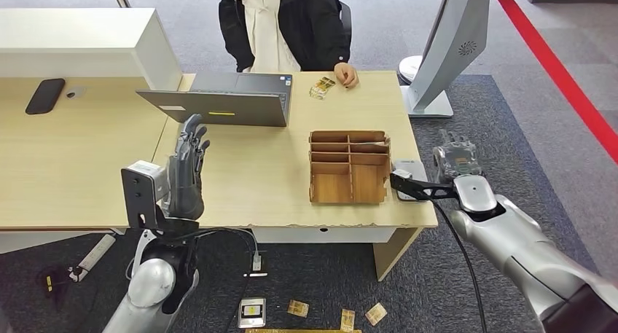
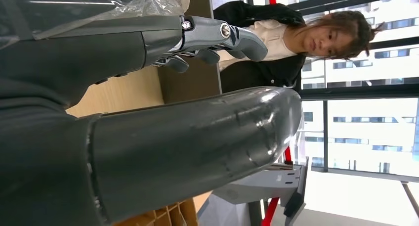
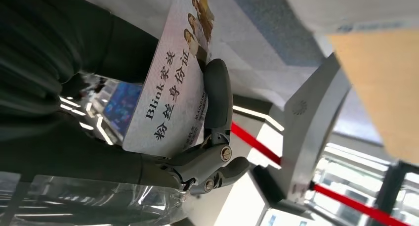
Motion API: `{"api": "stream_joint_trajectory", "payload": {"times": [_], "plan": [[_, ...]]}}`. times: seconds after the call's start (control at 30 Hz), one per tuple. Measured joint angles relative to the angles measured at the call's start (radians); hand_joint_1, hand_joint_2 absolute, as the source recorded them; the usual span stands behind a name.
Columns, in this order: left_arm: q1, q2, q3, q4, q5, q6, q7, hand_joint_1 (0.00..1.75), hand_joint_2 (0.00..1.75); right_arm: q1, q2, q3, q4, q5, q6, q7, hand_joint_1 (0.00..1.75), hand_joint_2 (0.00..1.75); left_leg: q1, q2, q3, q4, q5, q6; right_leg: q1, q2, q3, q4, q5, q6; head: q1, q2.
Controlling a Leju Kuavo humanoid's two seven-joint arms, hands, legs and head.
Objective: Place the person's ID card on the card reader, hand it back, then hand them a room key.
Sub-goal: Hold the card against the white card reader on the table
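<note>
While a person (image 1: 288,27) in a dark jacket sits at the far side of the counter (image 1: 248,180), the head view shows the left hand (image 1: 188,169) raised upright above the counter's near part, fingers spread and holding nothing. A wooden divided box (image 1: 348,167) stands near the counter's right end, with a grey laptop (image 1: 226,100) behind the left hand. The person's hand (image 1: 345,74) rests at the far edge, just beside a small card (image 1: 321,87). The right hand (image 1: 456,158) hovers off the counter's right end, beside a flat grey device (image 1: 409,174) at the corner. A black phone (image 1: 45,95) lies on the adjoining desk, and several cards (image 1: 297,308) lie on the floor.

From the left wrist view, the left hand's thumb (image 2: 197,147) and fingers (image 2: 222,38) stand apart with nothing between them; the person (image 2: 276,48) sits beyond.

From the right wrist view, the right hand (image 3: 148,137) holds the ID card (image 3: 173,87), printed with Chinese text and small photos, pressed under a dark finger (image 3: 217,95). A grey monitor stand (image 3: 316,117) rises behind.
</note>
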Motion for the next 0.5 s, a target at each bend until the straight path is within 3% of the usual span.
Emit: {"api": "stream_joint_trajectory", "payload": {"times": [0.1, 0.5], "plan": [[0.006, 0.0, 0.002, 0.0, 0.002, -0.007, -0.001, 0.0, 0.0, 0.02, -0.017, -0.004, -0.034, -0.023, 0.024, -0.044, 1.75, 1.75, 0.0, 0.0, 0.0, 0.0, 0.0, 0.0, 0.0, 0.0, 0.0, 0.0, 0.0, 0.0, 0.0, 0.0], [0.01, 0.003, 0.002, -0.02, 0.0, -0.006, 0.03, 0.0, 0.0, 0.06, -0.05, -0.009, -0.153, -0.019, 0.002, -0.073, 1.75, 1.75, 0.0, 0.0, 0.0, 0.0, 0.0, 0.0, 0.0, 0.0, 0.0, 0.0, 0.0, 0.0, 0.0, 0.0]]}}
